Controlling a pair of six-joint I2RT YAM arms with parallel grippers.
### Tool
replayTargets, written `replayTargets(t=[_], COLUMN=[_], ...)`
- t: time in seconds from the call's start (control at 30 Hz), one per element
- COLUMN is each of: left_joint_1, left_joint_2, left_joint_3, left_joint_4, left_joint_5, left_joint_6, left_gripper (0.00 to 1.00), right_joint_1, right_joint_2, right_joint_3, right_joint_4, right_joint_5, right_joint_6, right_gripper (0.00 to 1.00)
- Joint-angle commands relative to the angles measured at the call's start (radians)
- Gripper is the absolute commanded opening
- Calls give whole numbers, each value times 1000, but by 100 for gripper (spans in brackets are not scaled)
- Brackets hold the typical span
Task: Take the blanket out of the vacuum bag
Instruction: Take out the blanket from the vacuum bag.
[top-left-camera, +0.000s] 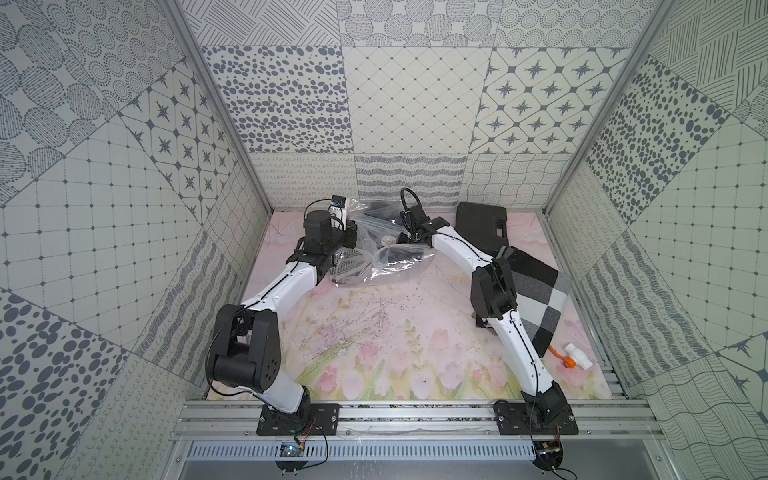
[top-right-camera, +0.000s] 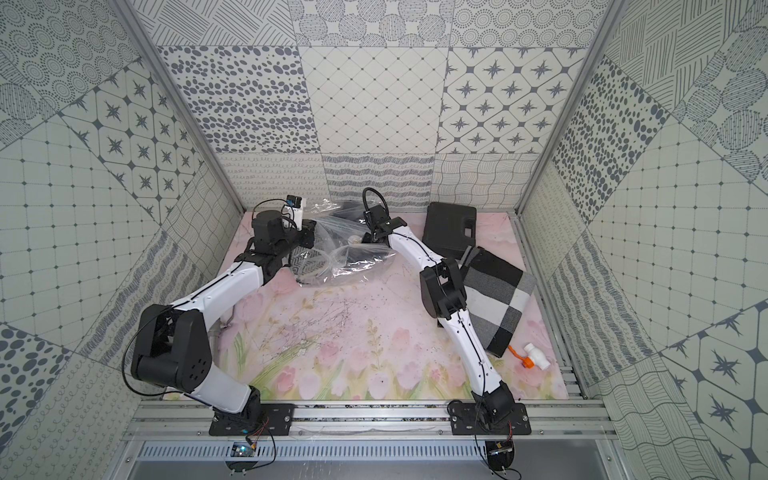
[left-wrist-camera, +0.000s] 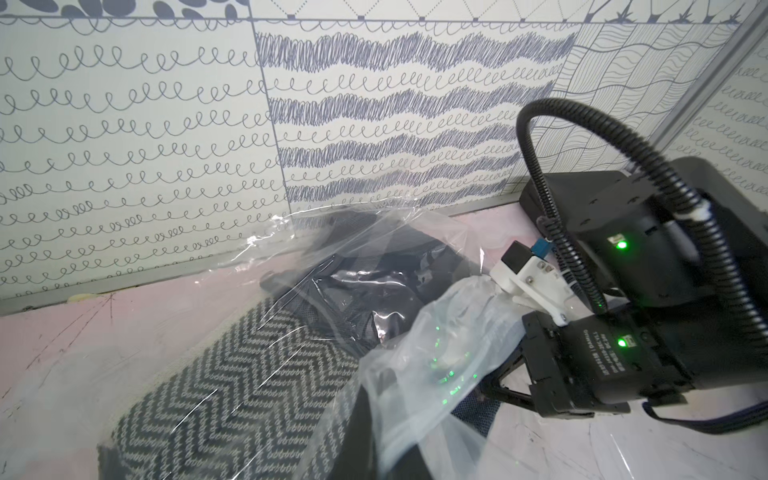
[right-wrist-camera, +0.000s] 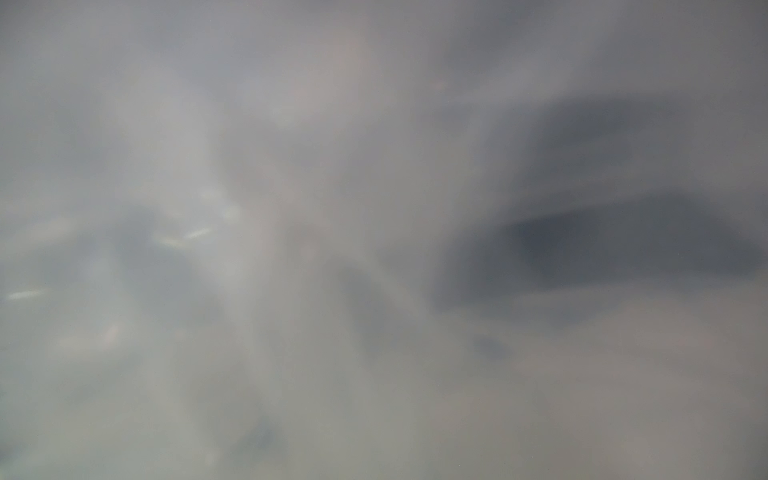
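Right fingers (top-left-camera: 405, 238) closed among vacuum bag (top-left-camera: 395, 266) folds; blanket (top-left-camera: 347, 266) inside, nearby.

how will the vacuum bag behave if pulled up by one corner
The bag is crinkled, sagging film, so probably floppy and light. Its glossy glare suggests it may slip. The herringbone blanket inside would likely weigh it down.

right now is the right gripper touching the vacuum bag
Touching. The left wrist view shows the vacuum bag bunched over the front of the right gripper, with no gap between them. The right wrist view is only a close grey blur.
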Motion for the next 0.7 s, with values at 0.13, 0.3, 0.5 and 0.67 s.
replayTargets(t=[0.13, 0.3, 0.5, 0.67], left_joint_1=[-6, -101, -255, -340], left_joint_2=[-128, -174, -189, -102], left_joint_3=[-113, -181, -264, -310], left_joint_4=[287, 255, 287, 386], left_joint_5=[-23, -33, -104, -240], left_joint_6=[-119, -85, -33, 17], left_gripper=[0, 0, 0, 0], right_joint_1=[-3, 24, 33, 56], right_joint_2=[-324, -464, -493, -519], right_joint_3=[-458, -673, -718, -743], right_joint_4=[285, 526, 779, 942], right_joint_5=[125, 82, -35, -97], right_joint_6=[1, 30, 126, 196], right_gripper=[0, 0, 0, 0])
